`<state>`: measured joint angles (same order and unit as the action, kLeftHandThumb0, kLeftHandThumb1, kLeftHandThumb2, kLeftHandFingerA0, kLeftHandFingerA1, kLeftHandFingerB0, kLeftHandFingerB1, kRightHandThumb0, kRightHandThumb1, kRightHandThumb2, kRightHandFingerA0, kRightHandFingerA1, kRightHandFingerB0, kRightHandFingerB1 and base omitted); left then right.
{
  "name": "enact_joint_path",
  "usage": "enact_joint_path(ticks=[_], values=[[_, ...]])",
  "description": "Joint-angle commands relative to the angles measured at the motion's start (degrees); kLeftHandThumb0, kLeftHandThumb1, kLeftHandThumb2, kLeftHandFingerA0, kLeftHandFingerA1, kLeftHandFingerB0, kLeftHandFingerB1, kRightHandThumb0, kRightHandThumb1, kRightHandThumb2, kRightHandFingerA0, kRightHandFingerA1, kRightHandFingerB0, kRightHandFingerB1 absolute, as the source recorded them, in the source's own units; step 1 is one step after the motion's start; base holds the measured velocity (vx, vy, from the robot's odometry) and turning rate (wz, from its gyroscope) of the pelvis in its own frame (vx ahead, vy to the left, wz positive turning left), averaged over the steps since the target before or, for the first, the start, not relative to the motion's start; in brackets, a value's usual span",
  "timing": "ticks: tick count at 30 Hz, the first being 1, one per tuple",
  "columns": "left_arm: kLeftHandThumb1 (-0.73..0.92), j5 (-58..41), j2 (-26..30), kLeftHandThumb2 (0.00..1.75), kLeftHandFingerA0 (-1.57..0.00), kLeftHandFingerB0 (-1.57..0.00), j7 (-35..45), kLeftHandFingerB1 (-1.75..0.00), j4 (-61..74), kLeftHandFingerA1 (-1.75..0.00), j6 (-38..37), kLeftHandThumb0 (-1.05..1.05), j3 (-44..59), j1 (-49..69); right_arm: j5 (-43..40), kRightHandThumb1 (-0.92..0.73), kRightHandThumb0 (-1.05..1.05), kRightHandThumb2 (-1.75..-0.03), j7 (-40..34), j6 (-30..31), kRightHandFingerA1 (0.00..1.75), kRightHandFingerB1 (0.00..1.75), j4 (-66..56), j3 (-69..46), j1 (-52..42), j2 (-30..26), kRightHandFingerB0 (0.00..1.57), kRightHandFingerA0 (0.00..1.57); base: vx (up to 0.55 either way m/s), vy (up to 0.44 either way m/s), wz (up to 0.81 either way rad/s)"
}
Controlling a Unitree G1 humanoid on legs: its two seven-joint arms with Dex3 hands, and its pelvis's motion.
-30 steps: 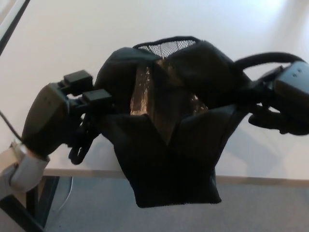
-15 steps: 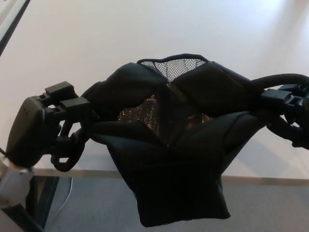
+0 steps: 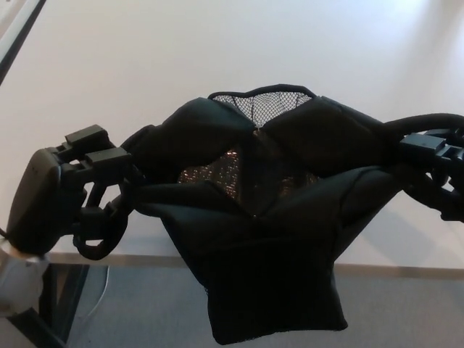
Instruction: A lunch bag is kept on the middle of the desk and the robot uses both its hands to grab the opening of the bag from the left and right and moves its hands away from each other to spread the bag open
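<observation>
Black lunch bag [image 3: 268, 239] hangs over the desk [image 3: 217, 58] edge, left hand [image 3: 69, 196] and right hand [image 3: 435, 170] gripping opposite rims. Spreading step; next, I'd guess, pull wider.

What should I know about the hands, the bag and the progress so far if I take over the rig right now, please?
Left hand: shut on the lunch bag's left edge.
Right hand: shut on the bag's right edge, close to a black strap; the hand is partly out of frame.
The bag hangs stretched between the two hands at the near edge of the white desk, its lower part past the edge. The mouth is partly spread: shiny lining and a mesh pocket show, but the padded flaps still fold inward.
Done: both sides grabbed, pull begun.
Left: spread the hands further until the opening is fully wide.
</observation>
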<state>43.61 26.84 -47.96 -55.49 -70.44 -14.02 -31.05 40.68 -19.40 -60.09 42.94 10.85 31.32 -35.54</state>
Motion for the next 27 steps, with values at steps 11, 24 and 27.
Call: enact_joint_path(ticks=[11,24,27], values=[[0.52,-3.4,2.12,1.04,-0.92,-0.97,0.48,-1.15,-2.47,-1.44,2.04,0.1,3.76,1.5,0.32,-0.6,-0.06,-0.54,-3.85,3.18,1.75,1.74,2.97,-2.0,-0.55,-2.5,0.56,0.74,0.0,0.0,0.0],[0.44,-1.17,1.1,1.16,-1.0,-1.02,-0.37,-1.1,1.77,-1.24,4.76,0.12,4.96,-3.21,2.3,-0.56,-0.1,-0.54,-2.38,5.78,1.75,1.68,-0.18,-0.53,4.18,-0.43,0.59,0.73,0.0,0.0,0.0],[0.49,-2.62,-2.64,1.1,-0.93,-0.94,1.48,-1.17,2.77,-1.35,8.23,0.05,5.5,-11.45,3.63,-0.58,-0.09,-0.55,-4.49,8.85,1.75,1.68,3.11,1.14,15.18,4.87,0.59,0.75,0.0,0.0,0.0]])
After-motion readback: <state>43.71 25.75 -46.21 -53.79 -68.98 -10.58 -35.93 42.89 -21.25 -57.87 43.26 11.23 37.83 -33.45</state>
